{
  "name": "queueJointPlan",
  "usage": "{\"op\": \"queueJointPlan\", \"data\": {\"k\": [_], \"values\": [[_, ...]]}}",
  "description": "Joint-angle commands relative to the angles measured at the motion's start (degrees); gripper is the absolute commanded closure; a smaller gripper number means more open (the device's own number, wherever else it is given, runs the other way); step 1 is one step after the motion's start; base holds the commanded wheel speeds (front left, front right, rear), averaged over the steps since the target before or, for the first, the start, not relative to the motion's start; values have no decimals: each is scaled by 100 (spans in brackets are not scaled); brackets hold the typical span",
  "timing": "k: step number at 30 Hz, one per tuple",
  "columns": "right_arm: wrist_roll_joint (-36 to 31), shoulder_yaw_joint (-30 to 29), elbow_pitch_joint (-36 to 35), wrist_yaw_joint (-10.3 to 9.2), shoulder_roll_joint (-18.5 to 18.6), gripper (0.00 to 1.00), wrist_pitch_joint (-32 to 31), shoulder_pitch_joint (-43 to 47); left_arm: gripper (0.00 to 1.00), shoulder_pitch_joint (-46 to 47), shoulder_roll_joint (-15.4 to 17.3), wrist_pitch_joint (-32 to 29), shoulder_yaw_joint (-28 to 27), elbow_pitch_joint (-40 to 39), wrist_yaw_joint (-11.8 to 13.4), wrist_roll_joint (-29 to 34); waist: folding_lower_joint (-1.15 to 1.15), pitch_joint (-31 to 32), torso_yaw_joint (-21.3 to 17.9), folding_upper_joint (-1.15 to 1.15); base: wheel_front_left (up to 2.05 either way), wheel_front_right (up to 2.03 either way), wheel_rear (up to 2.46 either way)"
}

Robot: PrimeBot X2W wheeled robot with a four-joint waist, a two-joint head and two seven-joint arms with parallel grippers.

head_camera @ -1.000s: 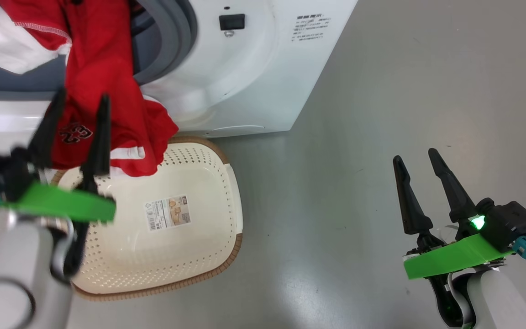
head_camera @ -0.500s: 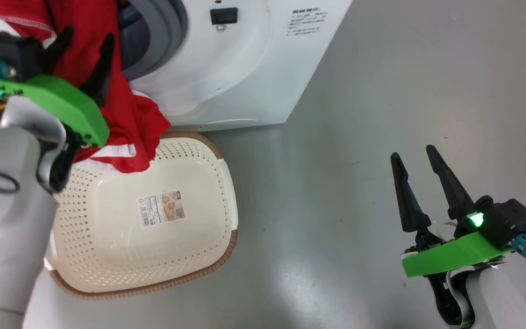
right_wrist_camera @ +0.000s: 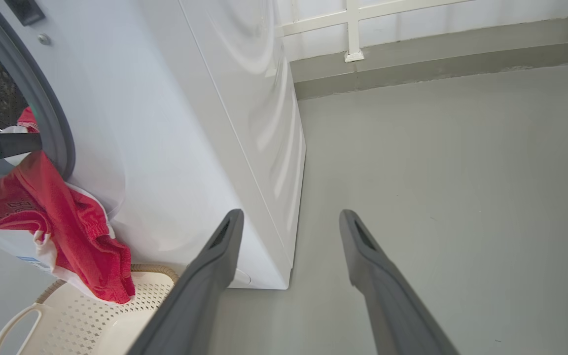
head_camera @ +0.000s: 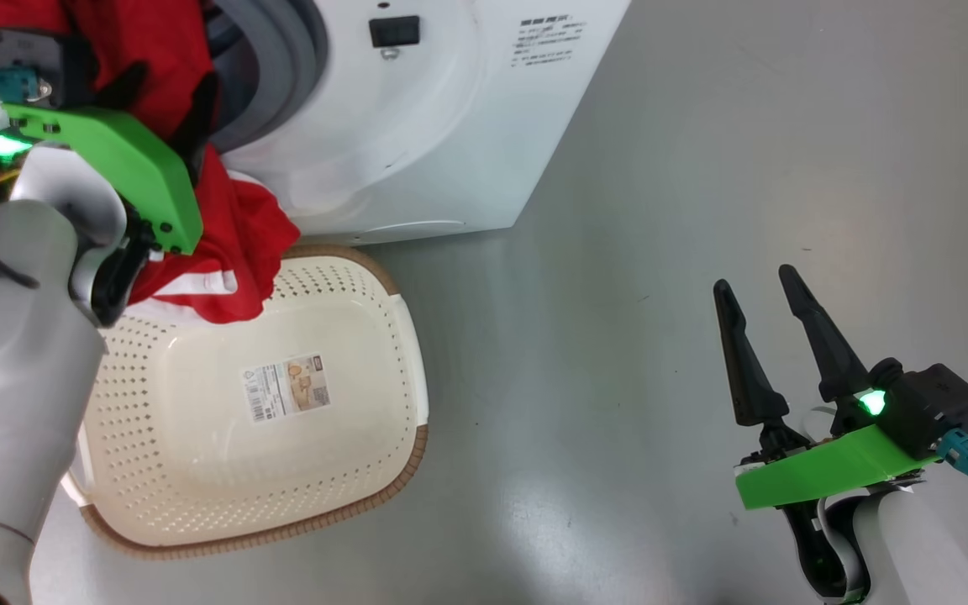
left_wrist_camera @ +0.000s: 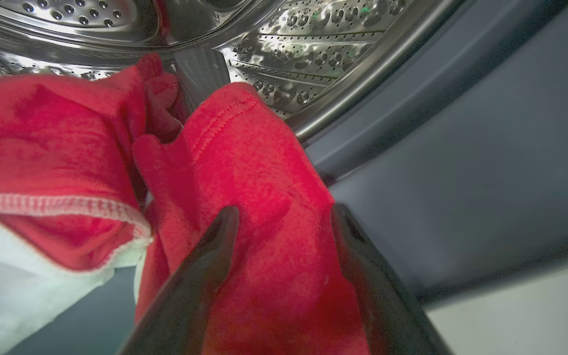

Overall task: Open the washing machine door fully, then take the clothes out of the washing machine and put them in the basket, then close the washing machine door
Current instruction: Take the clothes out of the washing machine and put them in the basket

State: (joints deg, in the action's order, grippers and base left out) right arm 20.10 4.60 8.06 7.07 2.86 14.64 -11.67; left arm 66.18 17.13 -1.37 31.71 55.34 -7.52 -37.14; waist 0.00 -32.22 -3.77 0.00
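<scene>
Unloading is the step in hand: left claw (left_wrist_camera: 284,212), wide open, straddles red clothes (head_camera: 236,227) hanging from the washing machine (head_camera: 434,126) mouth over the basket (head_camera: 412,458); next move likely calls for closing, pulling clear, lowering in; right claw (head_camera: 753,281) wide, idle.

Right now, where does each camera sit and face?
Head view: on the head, looking down at basket and washing machine; left gripper, right gripper show.
Left wrist view: on that wrist, facing the drum past the clothes; own fingers show.
Right wrist view: on that wrist, facing the machine's side and floor; own fingers show.
Shared: head and right wrist both see basket, clothes.
</scene>
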Motion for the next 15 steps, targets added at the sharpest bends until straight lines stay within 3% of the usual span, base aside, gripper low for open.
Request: {"op": "queueJointPlan", "data": {"k": [1, 2, 4, 7, 9, 15], "values": [[8, 157, -109, 42, 1, 0, 36, 23, 0, 89, 227, -28, -18, 2, 3, -77, 0, 19, -21, 0, 0, 0, 0], [13, 169, -107, 42, 1, 0, 36, 23, 0, 99, 235, -36, 32, 69, 3, -124, 0, 29, -34, 0, 0, 0, 0], [23, 189, -108, 42, 1, 0, 36, 29, 43, 109, 256, -52, 134, 195, 3, -205, 0, 52, -62, 0, 0, 0, 0], [32, 196, -113, 42, 1, 0, 36, 52, 81, 124, 301, -35, 280, 345, 3, -299, 0, 82, -91, 0, 0, 0, 0], [29, 188, -115, 42, 1, 0, 36, 70, 100, 145, 311, 13, 361, 415, 3, -360, 0, 98, -91, 0, 0, 0, 0], [12, 170, -121, 42, 1, 0, 36, 94, 100, 219, 312, 351, 540, 576, 3, -495, 0, 130, -48, 0, 0, 0, 0]]}}
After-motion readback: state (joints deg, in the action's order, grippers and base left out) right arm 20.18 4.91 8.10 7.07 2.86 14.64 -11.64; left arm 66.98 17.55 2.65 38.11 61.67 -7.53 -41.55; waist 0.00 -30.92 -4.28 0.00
